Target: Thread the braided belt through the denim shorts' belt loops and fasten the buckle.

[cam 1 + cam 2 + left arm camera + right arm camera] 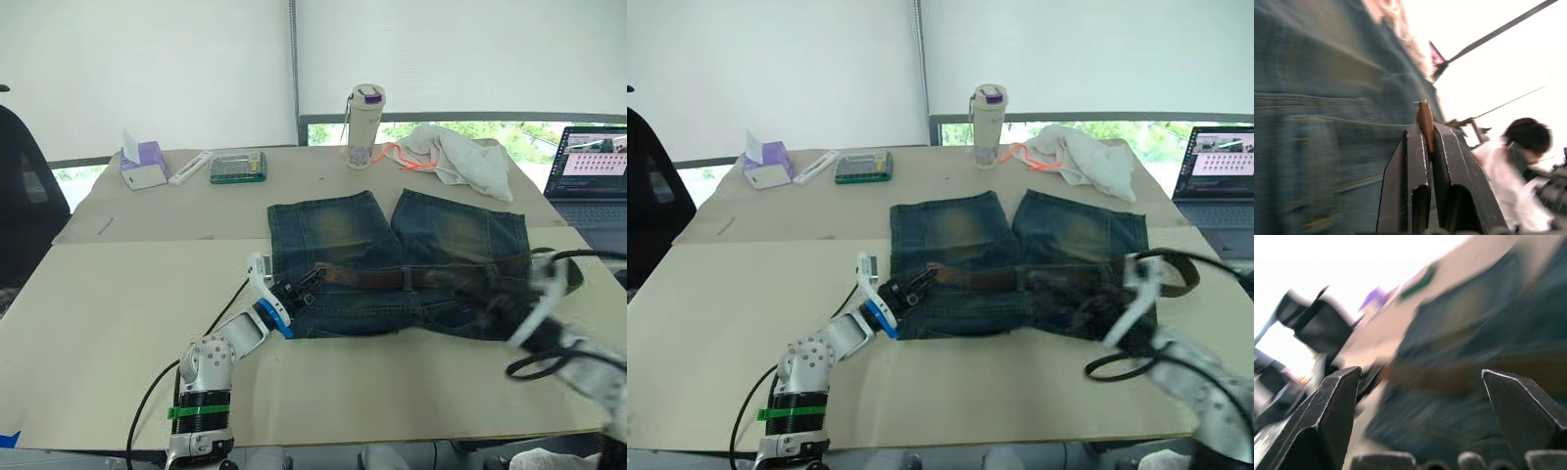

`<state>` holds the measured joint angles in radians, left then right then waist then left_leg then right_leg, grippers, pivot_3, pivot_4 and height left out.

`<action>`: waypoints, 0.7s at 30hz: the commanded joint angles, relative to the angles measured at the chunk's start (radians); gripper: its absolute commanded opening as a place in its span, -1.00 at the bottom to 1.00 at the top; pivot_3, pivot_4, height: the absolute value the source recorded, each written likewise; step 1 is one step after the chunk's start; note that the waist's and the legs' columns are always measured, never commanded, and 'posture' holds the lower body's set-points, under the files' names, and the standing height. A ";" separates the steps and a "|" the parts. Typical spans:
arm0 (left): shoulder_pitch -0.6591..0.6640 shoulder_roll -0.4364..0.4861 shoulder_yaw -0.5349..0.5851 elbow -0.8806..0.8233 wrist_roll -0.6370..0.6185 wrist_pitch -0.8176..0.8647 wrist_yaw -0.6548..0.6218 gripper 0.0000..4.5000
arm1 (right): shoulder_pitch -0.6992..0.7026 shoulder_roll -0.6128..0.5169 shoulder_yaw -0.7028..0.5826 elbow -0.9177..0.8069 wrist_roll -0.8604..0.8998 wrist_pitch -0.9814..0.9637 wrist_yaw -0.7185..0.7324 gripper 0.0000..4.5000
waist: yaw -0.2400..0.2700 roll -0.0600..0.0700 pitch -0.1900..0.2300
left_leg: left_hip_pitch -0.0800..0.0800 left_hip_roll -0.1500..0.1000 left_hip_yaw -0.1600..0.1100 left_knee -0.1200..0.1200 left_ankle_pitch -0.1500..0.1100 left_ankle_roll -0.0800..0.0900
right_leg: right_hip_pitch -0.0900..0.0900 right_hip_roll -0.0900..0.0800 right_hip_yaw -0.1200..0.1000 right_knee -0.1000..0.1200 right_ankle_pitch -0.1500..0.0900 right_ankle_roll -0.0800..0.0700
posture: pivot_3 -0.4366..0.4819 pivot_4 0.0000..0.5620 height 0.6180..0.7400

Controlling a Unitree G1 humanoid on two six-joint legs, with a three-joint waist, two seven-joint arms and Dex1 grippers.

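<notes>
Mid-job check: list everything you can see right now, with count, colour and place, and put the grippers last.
denim shorts: 1, dark blue, table centre
braided belt: 1, brown, across the waistband
table: 1, tan
bottle: 1, pale with purple cap, far edge
white cloth: 1, orange cord, far right
tissue box: 1, purple-white, far left
green case: 1, far left-centre
laptop: 1, right edge
left gripper: shut on belt tip
right gripper: open over the shorts

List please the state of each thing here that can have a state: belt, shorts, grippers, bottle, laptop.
braided belt: lying across the waistband, tip pinched
denim shorts: spread flat, legs pointing away from the robot
left gripper: shut on the belt tip
right gripper: open, over the shorts
bottle: upright, lid on
laptop: open, screen lit
white cloth: crumpled
</notes>
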<state>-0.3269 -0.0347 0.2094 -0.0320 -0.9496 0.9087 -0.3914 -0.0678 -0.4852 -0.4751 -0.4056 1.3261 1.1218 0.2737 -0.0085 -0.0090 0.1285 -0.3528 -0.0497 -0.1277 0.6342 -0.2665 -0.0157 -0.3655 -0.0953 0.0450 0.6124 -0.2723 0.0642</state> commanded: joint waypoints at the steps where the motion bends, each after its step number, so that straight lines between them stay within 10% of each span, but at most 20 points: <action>1: -0.013 0.004 -0.001 -0.057 -0.087 0.055 -0.009 -1.00 | -0.012 0.070 0.130 -0.050 0.062 0.008 -0.115 0.98 | 0.002 0.001 -0.001 | 0.000 0.000 -0.001 0.000 0.000 0.000 | -0.001 0.000 0.000 0.000 0.000 0.000 | -0.05 -0.47 1.00; 10: -0.001 0.003 0.017 -0.082 -0.139 0.057 0.046 -1.00 | -0.097 0.320 0.229 0.101 0.088 -0.124 -0.282 0.98 | 0.000 0.001 -0.003 | 0.000 -0.001 -0.004 -0.001 0.001 -0.001 | -0.003 0.000 0.000 0.000 0.000 0.000 | -0.05 -0.47 1.00; 21: 0.003 0.010 0.009 -0.068 -0.136 0.032 0.063 -1.00 | -0.156 0.386 0.200 0.166 0.163 -0.232 -0.293 -0.53 | -0.006 0.002 -0.003 | 0.000 -0.001 -0.004 -0.002 0.001 -0.001 | -0.004 0.000 0.001 0.001 0.000 0.000 | -0.05 -0.47 1.00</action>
<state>-0.3175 -0.0265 0.2252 -0.0744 -1.0702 0.9413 -0.3254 -0.1991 -0.0959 -0.2627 -0.2006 1.4547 0.9169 -0.0380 -0.0144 -0.0072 0.1253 -0.3528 -0.0508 -0.1316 0.6326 -0.2656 -0.0172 -0.3693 -0.0951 0.0455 0.6134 -0.2720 0.0637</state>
